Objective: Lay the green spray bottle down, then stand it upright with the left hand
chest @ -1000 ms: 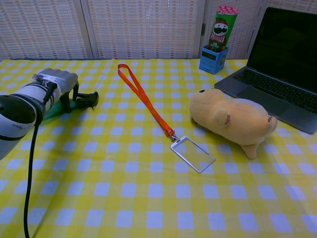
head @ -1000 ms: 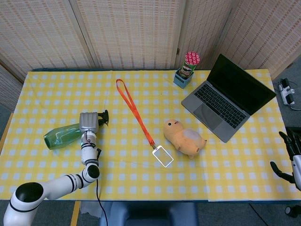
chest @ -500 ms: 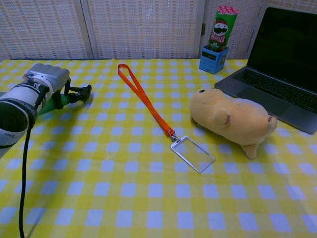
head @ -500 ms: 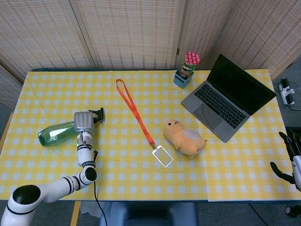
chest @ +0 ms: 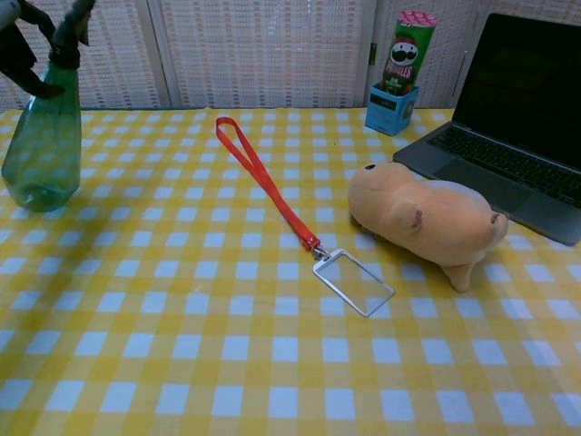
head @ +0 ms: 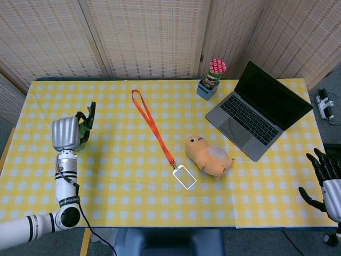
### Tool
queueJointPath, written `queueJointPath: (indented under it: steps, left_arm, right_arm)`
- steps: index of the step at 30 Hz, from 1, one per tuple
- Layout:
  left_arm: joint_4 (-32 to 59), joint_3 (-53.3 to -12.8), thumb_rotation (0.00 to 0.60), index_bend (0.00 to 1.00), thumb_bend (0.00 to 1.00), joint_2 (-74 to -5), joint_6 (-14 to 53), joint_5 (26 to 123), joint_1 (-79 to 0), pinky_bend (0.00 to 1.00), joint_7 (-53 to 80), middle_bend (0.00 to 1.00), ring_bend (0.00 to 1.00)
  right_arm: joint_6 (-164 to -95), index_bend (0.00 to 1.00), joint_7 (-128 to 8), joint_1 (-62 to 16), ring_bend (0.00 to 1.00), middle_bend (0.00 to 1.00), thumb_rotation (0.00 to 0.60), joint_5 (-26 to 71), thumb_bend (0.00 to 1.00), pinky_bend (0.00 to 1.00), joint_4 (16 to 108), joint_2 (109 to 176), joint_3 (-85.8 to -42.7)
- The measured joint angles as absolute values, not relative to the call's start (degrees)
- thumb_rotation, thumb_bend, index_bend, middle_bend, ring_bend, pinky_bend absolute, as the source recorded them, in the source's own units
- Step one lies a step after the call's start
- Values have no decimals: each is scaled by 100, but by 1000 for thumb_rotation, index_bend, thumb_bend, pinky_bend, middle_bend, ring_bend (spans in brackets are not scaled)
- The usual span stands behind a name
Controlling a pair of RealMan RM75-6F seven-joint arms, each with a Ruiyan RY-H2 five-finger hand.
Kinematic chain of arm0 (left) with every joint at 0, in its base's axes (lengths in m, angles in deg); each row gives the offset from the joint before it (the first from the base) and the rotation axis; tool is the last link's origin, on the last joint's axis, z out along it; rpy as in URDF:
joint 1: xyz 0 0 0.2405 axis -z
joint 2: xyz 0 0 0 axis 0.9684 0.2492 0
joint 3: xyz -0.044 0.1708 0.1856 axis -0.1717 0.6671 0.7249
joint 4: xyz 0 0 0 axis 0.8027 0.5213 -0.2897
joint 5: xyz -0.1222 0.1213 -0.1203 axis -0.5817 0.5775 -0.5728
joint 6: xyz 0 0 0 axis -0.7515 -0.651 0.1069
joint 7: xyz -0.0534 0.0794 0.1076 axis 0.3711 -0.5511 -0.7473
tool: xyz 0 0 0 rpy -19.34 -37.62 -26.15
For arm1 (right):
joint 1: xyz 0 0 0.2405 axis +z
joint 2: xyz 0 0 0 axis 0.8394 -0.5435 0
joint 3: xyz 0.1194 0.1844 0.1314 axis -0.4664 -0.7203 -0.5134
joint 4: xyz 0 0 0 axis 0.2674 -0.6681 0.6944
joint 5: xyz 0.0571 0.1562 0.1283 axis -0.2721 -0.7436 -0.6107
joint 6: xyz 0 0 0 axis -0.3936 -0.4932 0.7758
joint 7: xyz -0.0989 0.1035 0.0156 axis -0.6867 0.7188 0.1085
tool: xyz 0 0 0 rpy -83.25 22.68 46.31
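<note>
Green spray bottle (chest: 44, 136) upright near the table's (head: 128, 181) left edge, gripped at its neck by left hand (head: 66, 133).

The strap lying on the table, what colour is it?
The strap is orange, clearest in the chest view.

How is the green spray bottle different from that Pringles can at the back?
The green spray bottle is see-through plastic that widens toward its base; the Pringles can is an opaque, straight tube. The bottle is roughly upright and gripped near its black nozzle by the left hand; the can stands untouched in a small blue box. The bottle is at the table's left side, the can by the laptop. Both are green.
</note>
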State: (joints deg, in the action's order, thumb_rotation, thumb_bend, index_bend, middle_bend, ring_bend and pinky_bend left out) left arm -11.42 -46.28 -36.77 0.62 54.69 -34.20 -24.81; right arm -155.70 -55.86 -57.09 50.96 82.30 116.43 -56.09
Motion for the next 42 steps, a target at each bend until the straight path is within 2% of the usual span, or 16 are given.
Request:
queueJointPath:
  steps: [5,9,17,19,23,42]
  left_arm:
    - [-2173,-5076,600,875,611,-2877,-74,5610,-3926,1000,-1524,1000,1000]
    - [-2741,-5355,600,876,611,-2395,95,5427,-4247,1000,-847,1000,1000]
    - [-2951,-5590,600,876,611,-1981,1394,4723,-4520,1000,354,1000,1000]
    - [-2870,-5583,600,876,611,-1928,1722,4609,-4537,1000,628,1000,1000]
    - [-2619,-5488,600,876,611,-1984,1892,4609,-4503,1000,866,1000,1000]
    - [-2145,-4933,600,877,612,-2479,1460,5360,-4386,1000,841,1000,1000]
  right_arm:
    - [-15570,0,-5802,-5700,0,0,600,5006,332,0,8230,11738,-5648]
    - [-15585,0,-5896,-5699,0,0,600,5018,332,0,8241,11790,-5648]
    - [-15647,0,-5926,-5721,0,0,600,5052,332,0,8257,11800,-5640]
    - [-15650,0,-5905,-5723,0,0,600,5028,331,0,8255,11793,-5653]
    - [-15640,0,-5876,-5718,0,0,600,5039,331,0,8254,11775,-5651]
    - [-15773,0,-5856,-5763,0,0,600,5166,331,0,8262,11770,-5620]
